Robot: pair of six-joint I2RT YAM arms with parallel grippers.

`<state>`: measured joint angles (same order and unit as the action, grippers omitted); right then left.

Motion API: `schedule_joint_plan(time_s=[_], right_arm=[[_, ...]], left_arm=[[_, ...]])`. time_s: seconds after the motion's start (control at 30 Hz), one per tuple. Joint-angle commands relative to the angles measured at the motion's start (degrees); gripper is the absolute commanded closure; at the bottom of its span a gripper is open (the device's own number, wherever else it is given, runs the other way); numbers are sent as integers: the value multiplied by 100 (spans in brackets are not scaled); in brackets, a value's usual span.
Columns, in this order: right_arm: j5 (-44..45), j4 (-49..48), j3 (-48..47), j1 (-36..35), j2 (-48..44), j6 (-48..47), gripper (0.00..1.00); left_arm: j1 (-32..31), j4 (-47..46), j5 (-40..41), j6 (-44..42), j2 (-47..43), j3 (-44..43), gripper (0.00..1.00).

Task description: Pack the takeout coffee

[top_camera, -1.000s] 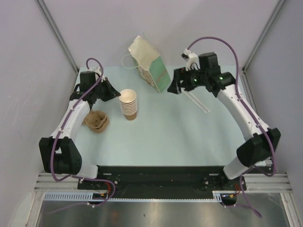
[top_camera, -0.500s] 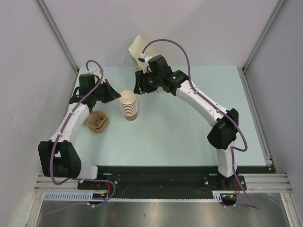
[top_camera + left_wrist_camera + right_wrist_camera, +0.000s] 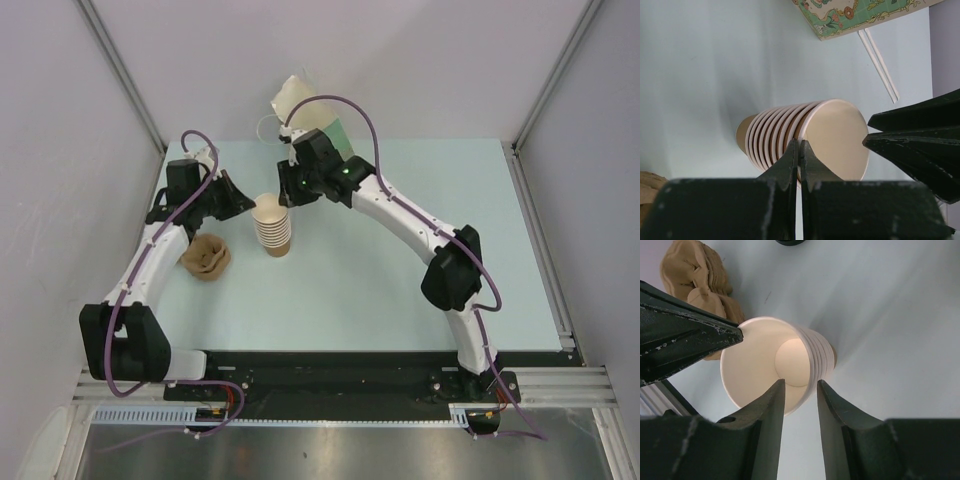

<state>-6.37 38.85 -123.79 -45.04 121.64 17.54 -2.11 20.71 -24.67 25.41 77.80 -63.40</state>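
The takeout coffee cups are in view. A stack of nested lidless brown cups (image 3: 271, 226) stands left of the table's centre. My left gripper (image 3: 249, 203) is shut, and its tips (image 3: 799, 146) rest against the left side of the stack's top rim (image 3: 832, 137). My right gripper (image 3: 285, 196) hangs over the stack from the back right with its jaws partly open. In the right wrist view my right gripper (image 3: 800, 385) straddles the top cup's wall: one finger (image 3: 771, 405) lies over the cream inside (image 3: 760, 365), the other outside the rims, with a gap showing.
A cream paper bag with a green print (image 3: 300, 108) stands at the back, behind the right wrist. A brown moulded-pulp carrier (image 3: 205, 257) lies left of the stack, under the left arm. Two white sticks (image 3: 880, 62) lie on the table near the bag.
The right arm has swung from the back right across to the cup stack, and its jaws have narrowed around the top cup's rim. The left arm has stayed put.
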Motion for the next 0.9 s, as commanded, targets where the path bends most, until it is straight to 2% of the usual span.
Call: schedule_joint_plan(time_s=[0.0, 0.33, 0.47, 0.63, 0.73, 0.77, 0.83, 0.87], right_arm=[[136, -62, -313, -58, 70, 48, 63], [145, -53, -295, -67, 123, 92, 75], [163, -44, -278, -58, 175, 100, 68], [154, -35, -278, -67, 202, 118, 69], [127, -44, -278, -67, 211, 109, 81], [136, -36, -286, -67, 202, 109, 90], [119, -44, -286, -67, 210, 109, 100], [110, -44, -286, -58, 202, 109, 100]], left_arm=[[9, -234, -205, -10, -230, 55, 100], [18, -278, -214, -1, -283, 143, 100], [18, -313, -205, -10, -318, 170, 100], [18, -313, -205, -18, -336, 187, 100], [18, -313, -179, -27, -344, 205, 100], [18, -296, -170, -27, -336, 196, 100], [26, -208, -135, -53, -336, 135, 94], [18, -147, -109, -62, -336, 100, 91]])
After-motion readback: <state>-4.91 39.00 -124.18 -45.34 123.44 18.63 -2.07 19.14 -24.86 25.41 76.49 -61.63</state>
